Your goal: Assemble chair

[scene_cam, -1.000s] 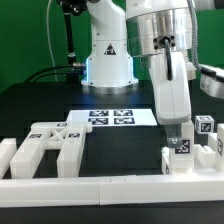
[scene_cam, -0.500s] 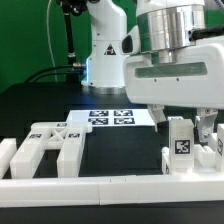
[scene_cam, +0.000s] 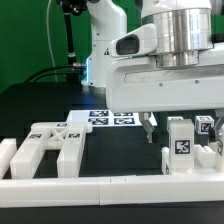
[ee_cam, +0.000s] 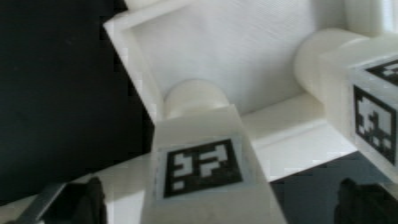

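The robot arm hangs low over the black surface, on the exterior view's right. Its pincer is open wide and holds nothing. One dark finger hangs in the air beside a white chair post, with a gap between them. The other finger is hard to make out past the white parts there.

The chair is in loose pieces. The chair post stands upright under the pincer and has a black-and-white square tag on its front. It sits on a low white chair block, which lies close to the long white rail at the front. A small tagged cube stands just behind the post.

On the exterior view's left lies a fork-shaped chair piece. It lies flat, with tags on top, and its prongs point at the rail. It is well apart from the post.

The marker board lies flat farther back, near the arm's base.

In the wrist view the post shows its round foot and its tag. A flat white slab lies behind it, and another tagged part stands just beside it.
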Action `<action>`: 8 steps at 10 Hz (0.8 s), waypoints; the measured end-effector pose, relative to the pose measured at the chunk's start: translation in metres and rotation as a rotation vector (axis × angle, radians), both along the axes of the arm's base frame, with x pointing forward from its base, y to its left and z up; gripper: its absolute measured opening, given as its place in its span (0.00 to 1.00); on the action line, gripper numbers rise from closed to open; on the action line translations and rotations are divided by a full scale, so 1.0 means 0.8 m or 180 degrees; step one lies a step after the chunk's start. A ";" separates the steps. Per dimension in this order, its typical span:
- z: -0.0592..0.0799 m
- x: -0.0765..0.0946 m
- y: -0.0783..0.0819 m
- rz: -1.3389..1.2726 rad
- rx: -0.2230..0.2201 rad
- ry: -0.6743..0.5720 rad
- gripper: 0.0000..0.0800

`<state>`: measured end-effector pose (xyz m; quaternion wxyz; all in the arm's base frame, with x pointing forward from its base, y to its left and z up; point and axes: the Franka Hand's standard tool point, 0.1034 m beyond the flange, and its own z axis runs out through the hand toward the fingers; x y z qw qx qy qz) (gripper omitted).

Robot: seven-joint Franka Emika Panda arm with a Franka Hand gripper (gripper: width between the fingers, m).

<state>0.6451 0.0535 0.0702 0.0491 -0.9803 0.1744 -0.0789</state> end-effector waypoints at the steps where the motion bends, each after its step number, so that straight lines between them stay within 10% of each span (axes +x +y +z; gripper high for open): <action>1: 0.000 0.000 0.000 -0.0102 0.0018 0.0008 0.76; 3: -0.001 0.000 0.000 -0.0112 0.0019 0.0010 0.40; 8: 0.000 0.002 -0.004 -0.2226 0.0350 0.0221 0.36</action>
